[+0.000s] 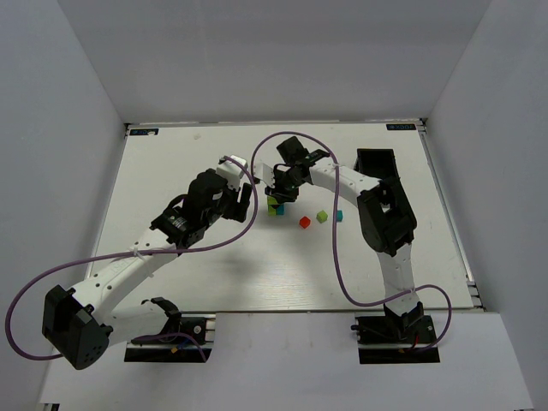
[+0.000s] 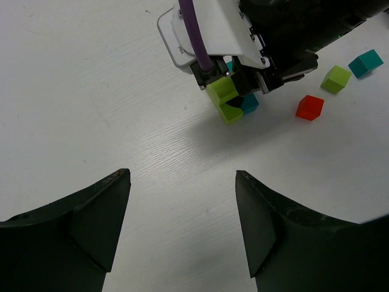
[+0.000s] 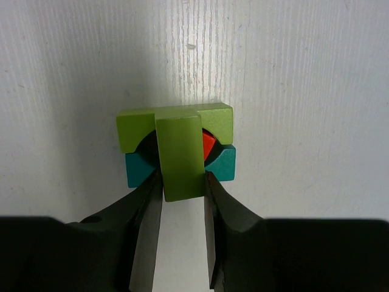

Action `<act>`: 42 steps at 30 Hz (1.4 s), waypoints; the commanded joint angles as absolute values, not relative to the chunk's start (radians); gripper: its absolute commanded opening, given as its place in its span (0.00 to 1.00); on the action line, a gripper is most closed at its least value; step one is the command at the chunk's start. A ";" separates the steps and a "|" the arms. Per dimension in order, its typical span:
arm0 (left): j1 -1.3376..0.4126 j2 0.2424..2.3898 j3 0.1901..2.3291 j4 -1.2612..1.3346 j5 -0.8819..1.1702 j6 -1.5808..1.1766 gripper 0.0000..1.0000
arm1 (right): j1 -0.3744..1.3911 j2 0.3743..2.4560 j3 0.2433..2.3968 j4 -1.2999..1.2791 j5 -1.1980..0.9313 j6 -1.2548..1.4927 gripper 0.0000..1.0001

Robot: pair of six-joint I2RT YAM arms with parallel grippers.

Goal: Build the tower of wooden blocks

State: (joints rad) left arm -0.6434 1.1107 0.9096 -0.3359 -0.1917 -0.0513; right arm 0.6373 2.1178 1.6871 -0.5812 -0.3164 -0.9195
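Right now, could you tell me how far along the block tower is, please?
Done: a base of lime, teal and red cubes stands together. In hand: the right pincer is shut on a lime block over that base; the left pincer hangs open, empty. Left: a loose red cube, a loose lime cube and a loose teal cube wait nearby.

Your white tabletop (image 1: 282, 274) is boxed by a plain white back wall (image 1: 274, 60) at 12 o'clock and side walls (image 1: 51, 128) at 9 and 3. Light is even, shadows soft.

A robotics lab cell: 2 arms (image 1: 390, 224) bolted to a white table (image 1: 214, 278) enclosed by plain white panels (image 1: 274, 60).
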 commanded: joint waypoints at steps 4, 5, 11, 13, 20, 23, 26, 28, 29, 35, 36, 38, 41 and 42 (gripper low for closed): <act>-0.640 1.085 0.907 -0.328 -0.190 -0.046 0.80 | 0.643 2.132 1.723 -0.580 -0.322 -0.900 0.06; -0.640 1.085 0.907 -0.328 -0.190 -0.046 0.80 | 0.643 2.131 1.726 -0.577 -0.316 -0.897 0.06; -0.640 1.085 0.907 -0.328 -0.181 -0.046 0.80 | 0.641 2.128 1.726 -0.580 -0.310 -0.897 0.08; -0.640 1.085 0.907 -0.328 -0.181 -0.046 0.80 | 0.641 2.129 1.724 -0.575 -0.313 -0.899 0.09; -0.640 1.085 0.907 -0.328 -0.181 -0.046 0.80 | 0.641 2.128 1.717 -0.577 -0.311 -0.899 0.43; -0.640 1.085 0.907 -0.328 -0.181 -0.046 0.80 | 0.643 2.125 1.707 -0.569 -0.308 -0.900 0.51; -0.640 1.085 0.907 -0.328 -0.181 -0.046 0.80 | 0.641 2.120 1.701 -0.566 -0.311 -0.905 0.59; -0.640 1.085 0.907 -0.328 -0.181 -0.046 0.80 | 0.641 2.108 1.695 -0.561 -0.316 -0.905 0.65; -0.640 1.085 0.907 -0.328 -0.181 -0.046 0.80 | 0.643 2.099 1.690 -0.561 -0.322 -0.908 0.68; -0.640 1.085 0.897 -0.328 -0.181 -0.046 0.80 | 0.641 2.059 1.660 -0.538 -0.333 -0.900 0.77; -0.640 1.085 0.897 -0.328 -0.181 -0.046 0.80 | 0.640 2.059 1.658 -0.534 -0.334 -0.902 0.80; -0.640 1.085 0.897 -0.328 -0.181 -0.046 0.80 | 0.640 2.054 1.654 -0.529 -0.340 -0.894 0.90; -0.640 1.085 0.897 -0.328 -0.181 -0.046 0.80 | 0.641 2.054 1.652 -0.523 -0.342 -0.887 0.90; -0.640 1.085 0.897 -0.328 -0.181 -0.046 0.80 | 0.643 2.054 1.651 -0.511 -0.341 -0.882 0.90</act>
State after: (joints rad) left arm -0.6434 1.1107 0.9073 -0.3359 -0.1913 -0.0509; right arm 0.6373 2.1132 1.6573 -0.5465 -0.3172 -0.8963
